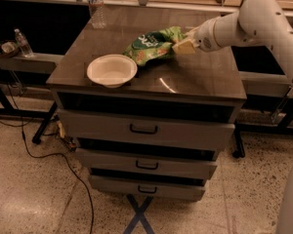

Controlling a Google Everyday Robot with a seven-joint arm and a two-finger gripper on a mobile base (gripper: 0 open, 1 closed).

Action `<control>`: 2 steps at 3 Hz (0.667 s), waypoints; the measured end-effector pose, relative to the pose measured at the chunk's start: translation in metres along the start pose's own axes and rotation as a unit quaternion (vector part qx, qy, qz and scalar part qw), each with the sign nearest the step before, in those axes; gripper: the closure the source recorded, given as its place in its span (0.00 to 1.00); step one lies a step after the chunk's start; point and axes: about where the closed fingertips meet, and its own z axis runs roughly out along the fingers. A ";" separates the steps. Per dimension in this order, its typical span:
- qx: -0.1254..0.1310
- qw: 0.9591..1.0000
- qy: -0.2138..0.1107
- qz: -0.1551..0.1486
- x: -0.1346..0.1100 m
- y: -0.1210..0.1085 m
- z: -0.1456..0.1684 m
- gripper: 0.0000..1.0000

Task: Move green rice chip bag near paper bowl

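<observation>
The green rice chip bag (pixel 153 45) is crinkled and shiny and sits over the cabinet top, its left end just behind and right of the paper bowl (pixel 112 70). The bowl is off-white and round, near the front left of the top. My gripper (pixel 181 44) reaches in from the right on a white arm and is opening at the bag's right end.
A clear plastic bottle (pixel 95 8) stands at the back left of the dark cabinet top (pixel 200 77). The cabinet has three drawers below. A small bottle (pixel 22 43) stands on a shelf at the left. Cables lie on the floor at the left.
</observation>
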 end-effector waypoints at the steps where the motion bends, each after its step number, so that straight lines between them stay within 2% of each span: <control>1: 0.007 1.000 0.006 -0.006 0.004 -0.007 -0.001 0.36; 2: 0.015 1.000 0.009 -0.009 0.006 -0.013 -0.003 0.12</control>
